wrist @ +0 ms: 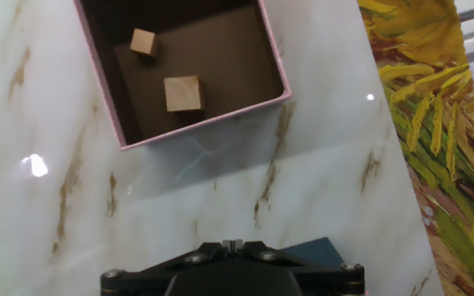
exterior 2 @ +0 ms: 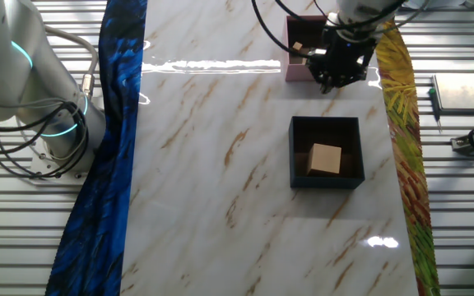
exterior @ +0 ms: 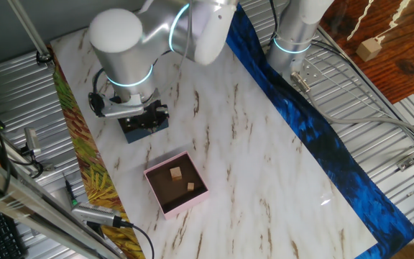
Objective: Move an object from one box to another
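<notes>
The navy-blue box holds one wooden cube. In one fixed view the box lies mostly under the arm. The pale-pink box with a brown inside holds two wooden cubes, a larger one and a smaller one. It also shows in one fixed view and, partly hidden, in the other. My gripper hangs above the table between the two boxes. In the hand view its fingertips are pressed together with nothing between them.
A blue cloth runs along one side of the marble table. A yellow leaf-patterned strip runs along the other side, close to both boxes. The robot base stands past the blue cloth.
</notes>
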You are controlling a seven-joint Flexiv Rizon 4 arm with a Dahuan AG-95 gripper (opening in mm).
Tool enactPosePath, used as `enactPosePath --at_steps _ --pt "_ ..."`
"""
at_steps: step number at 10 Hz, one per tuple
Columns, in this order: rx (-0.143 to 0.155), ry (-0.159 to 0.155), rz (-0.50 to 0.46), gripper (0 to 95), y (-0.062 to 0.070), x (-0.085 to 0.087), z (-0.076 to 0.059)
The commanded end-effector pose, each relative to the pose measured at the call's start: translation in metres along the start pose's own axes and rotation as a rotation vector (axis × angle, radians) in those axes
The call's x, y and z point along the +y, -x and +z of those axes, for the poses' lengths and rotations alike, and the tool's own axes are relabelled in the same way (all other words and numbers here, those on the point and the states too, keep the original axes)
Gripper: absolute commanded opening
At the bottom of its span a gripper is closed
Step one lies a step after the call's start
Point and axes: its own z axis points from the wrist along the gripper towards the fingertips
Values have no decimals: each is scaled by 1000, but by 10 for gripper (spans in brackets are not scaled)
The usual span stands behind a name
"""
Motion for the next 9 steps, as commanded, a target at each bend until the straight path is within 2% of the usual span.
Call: enactPosePath --at_steps 1,3,6,7,9 --pt "-33 15 146 0 16 6 -1" --pt "-45 19 109 0 -7 -3 -2" --pt "-40 21 2 0 -72 -22 1" --pt "-40 21 -33 0 -90 -29 4" --pt "-30 17 -65 0 -112 -37 5"
